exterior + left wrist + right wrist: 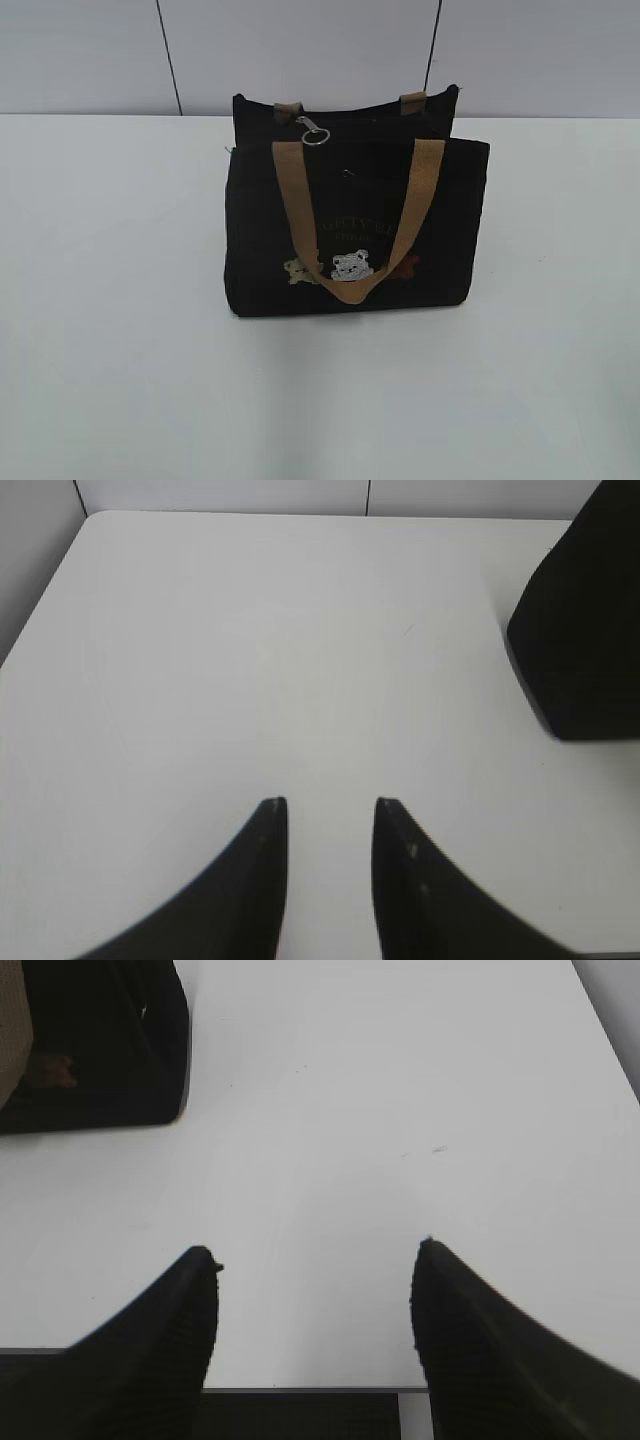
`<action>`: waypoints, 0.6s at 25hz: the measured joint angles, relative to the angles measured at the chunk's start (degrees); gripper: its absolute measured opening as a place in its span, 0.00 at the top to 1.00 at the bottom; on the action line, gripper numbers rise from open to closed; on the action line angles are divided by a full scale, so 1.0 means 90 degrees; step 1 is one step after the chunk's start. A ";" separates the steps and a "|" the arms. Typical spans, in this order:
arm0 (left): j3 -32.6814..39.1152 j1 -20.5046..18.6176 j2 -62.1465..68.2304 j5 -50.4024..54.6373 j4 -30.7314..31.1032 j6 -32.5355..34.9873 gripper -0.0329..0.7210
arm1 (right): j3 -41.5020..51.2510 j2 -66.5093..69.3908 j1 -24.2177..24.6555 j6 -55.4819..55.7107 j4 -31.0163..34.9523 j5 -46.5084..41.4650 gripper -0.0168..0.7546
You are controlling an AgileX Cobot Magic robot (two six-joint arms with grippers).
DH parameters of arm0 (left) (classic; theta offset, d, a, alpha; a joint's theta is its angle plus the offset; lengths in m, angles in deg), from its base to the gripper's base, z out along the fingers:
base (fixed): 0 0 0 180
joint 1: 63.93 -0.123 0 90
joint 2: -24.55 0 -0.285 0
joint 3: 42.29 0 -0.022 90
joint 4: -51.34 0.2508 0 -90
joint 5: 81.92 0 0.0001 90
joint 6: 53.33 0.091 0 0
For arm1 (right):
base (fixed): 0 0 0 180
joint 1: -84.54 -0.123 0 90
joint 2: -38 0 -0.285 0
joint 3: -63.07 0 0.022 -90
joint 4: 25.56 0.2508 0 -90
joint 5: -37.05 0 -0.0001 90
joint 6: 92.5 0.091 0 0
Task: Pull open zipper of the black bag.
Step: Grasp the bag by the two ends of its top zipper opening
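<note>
From the exterior view, the boxy black fabric bag (350,225) stands upright near the middle of the plain white surface (110,300), a little toward its far edge, with pale grey wall panels (90,55) behind. Nothing else lies around it, and neither arm appears here. Two tan webbing handles show: the front one (345,215) hangs down over the front panel in a long loop, and the rear one only peeks up as two short stubs at the back rim. Faint lettering and small bear patches (350,265) sit low on the front. The thin black zipper (345,122) runs along the top, and its small silver ring-and-clasp pull (313,130) lies toward the left end, just beside the front handle's left strap.

In the left wrist view, the left claw (330,805) hovers over bare white surface, its two dark, smooth, tapered fingers (265,870) slightly apart and holding nothing. A corner of the black bag (580,640) shows at the right edge, well apart from the fingertips.

In the right wrist view, the right claw (315,1255) is spread wide and empty, its ribbed dark fingers (180,1320) above the near edge of the surface. The bag's lower corner (120,1050) fills the upper left, with a strip of tan strap at the picture's edge, well apart from the claw.
</note>
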 joint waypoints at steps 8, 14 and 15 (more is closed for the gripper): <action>0.0000 0.0000 0.0000 0.0000 0.0000 0.0000 0.67 | 0.0000 0.0000 0.0000 0.0000 0.0006 0.0000 0.37; 0.0000 0.0000 0.0000 0.0000 0.0000 0.0000 0.67 | 0.0000 0.0000 0.0000 0.0002 0.0006 0.0000 0.37; 0.0000 0.0000 0.0000 0.0000 0.0000 0.0000 0.67 | 0.0000 0.0000 0.0000 0.0002 0.0006 0.0007 0.37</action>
